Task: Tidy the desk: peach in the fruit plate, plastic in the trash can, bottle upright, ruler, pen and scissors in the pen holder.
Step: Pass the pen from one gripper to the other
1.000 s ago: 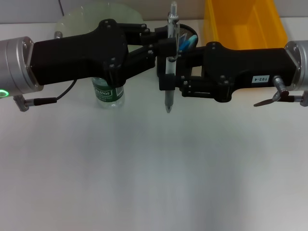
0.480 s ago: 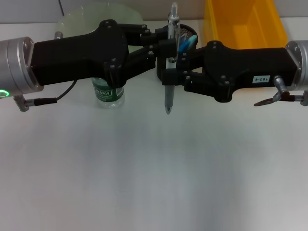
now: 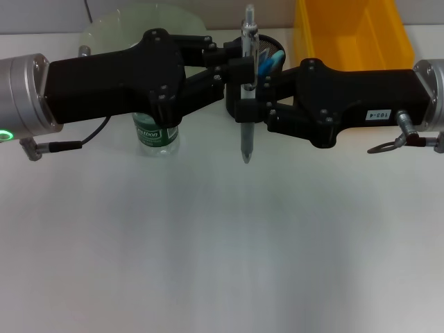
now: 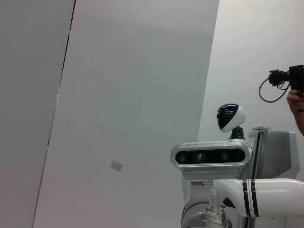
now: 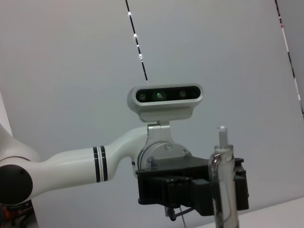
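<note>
A clear pen (image 3: 247, 139) hangs upright above the desk, tip down, in front of the black mesh pen holder (image 3: 275, 46). My left gripper (image 3: 242, 64) is shut on the pen's upper part. My right gripper (image 3: 248, 106) is shut on the barrel just below it. The pen's top also shows in the right wrist view (image 5: 224, 185) and the left wrist view (image 4: 213, 209). Blue scissors handles (image 3: 272, 60) stick out of the pen holder. The green-labelled bottle (image 3: 156, 133) stands upright under my left arm. Peach, plastic and ruler are out of view.
The glass fruit plate (image 3: 111, 26) lies at the back left and a yellow bin (image 3: 347, 28) at the back right. Both arms span the back of the white desk (image 3: 222, 243).
My right gripper's fingers, wide apart a second ago, have shut on the pen's barrel. The pen has shifted slightly right. My left gripper has kept its hold.
</note>
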You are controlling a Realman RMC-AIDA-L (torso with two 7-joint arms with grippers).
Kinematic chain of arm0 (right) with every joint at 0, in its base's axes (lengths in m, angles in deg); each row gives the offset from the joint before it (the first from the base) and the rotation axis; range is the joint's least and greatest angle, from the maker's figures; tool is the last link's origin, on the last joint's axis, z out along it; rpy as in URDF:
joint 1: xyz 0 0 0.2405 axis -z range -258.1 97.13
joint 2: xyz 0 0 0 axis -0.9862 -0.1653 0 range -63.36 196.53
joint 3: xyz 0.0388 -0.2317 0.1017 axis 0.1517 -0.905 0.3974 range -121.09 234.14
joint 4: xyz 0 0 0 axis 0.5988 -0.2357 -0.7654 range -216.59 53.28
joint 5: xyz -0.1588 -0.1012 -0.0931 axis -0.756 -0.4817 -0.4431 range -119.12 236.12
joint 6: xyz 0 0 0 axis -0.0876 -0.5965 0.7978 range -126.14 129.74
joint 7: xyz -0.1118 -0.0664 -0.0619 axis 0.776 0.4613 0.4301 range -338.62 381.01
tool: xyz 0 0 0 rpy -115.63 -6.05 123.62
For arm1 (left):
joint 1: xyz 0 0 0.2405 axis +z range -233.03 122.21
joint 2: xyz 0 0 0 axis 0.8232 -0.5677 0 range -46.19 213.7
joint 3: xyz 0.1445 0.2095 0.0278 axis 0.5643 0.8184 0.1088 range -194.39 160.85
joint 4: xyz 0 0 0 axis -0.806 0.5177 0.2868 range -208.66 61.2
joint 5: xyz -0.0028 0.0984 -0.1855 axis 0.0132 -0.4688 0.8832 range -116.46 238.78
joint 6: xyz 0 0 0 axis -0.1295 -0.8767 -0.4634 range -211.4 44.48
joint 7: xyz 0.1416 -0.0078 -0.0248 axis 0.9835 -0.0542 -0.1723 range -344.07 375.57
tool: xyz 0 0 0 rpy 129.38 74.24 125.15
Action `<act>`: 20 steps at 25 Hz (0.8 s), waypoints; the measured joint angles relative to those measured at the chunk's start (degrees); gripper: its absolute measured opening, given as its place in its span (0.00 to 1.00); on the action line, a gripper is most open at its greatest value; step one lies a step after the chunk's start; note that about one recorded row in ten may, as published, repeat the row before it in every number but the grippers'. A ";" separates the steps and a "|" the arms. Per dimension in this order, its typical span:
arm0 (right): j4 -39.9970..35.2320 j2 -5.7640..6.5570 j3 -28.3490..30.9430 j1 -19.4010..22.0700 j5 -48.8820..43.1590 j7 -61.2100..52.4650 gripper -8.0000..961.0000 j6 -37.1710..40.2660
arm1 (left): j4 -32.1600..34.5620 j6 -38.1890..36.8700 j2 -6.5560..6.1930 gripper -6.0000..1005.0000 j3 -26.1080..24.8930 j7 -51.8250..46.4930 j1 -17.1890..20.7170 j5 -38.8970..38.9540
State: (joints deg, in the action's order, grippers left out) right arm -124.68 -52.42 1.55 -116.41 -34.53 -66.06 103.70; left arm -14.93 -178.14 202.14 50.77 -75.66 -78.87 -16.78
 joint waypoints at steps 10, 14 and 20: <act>0.04 -0.08 0.22 0.16 0.26 0.15 0.15 0.01 | -0.02 -0.02 -0.01 0.18 0.05 0.02 0.01 -0.45; 0.05 -0.09 0.22 0.16 0.25 0.18 0.15 0.01 | -0.02 -0.06 -0.01 0.18 0.05 0.07 0.00 -0.60; 0.04 -0.09 0.22 0.22 0.32 0.15 0.15 -0.19 | -0.02 0.02 0.10 0.28 0.08 0.10 -0.01 -0.76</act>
State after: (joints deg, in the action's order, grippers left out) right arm -124.63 -52.51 1.77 -116.19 -34.21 -65.91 103.52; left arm -14.95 -178.12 202.24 50.84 -75.57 -78.88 -17.54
